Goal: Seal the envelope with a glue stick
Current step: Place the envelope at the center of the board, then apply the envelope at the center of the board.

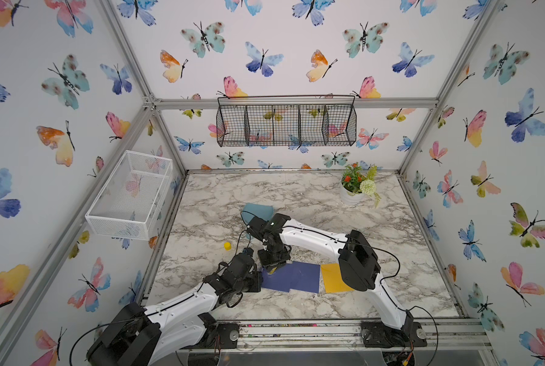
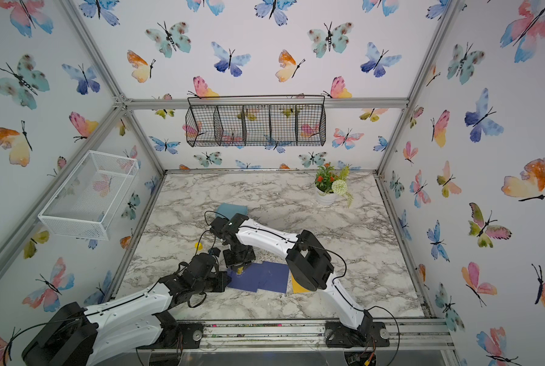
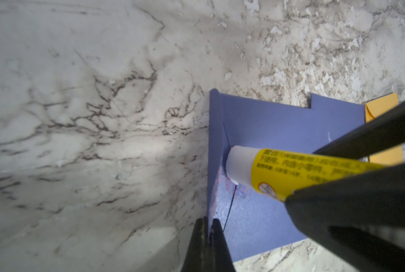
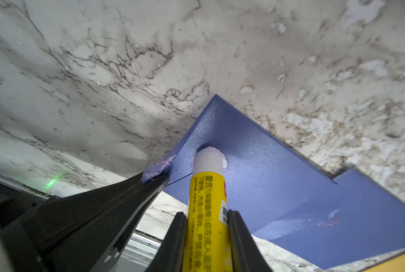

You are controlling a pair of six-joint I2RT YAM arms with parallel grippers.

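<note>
The left arm (image 1: 182, 312) and the right arm (image 1: 312, 236) are both wearing smooth white shells dotted with small dark screws (image 1: 297, 234). Bulky black joint housings (image 1: 358, 261) are capping the links. Thin black cables (image 1: 397, 261) are trailing along and looping beside the shells. A small green light (image 1: 271, 223) is glowing on the right arm's black wrist, near the centre of the frame. Black bases (image 1: 388, 336) are showing along the lower edge. In the wrist views, matte black wedge-shaped fingers (image 4: 173, 240) are tapering to narrow tips.
</note>
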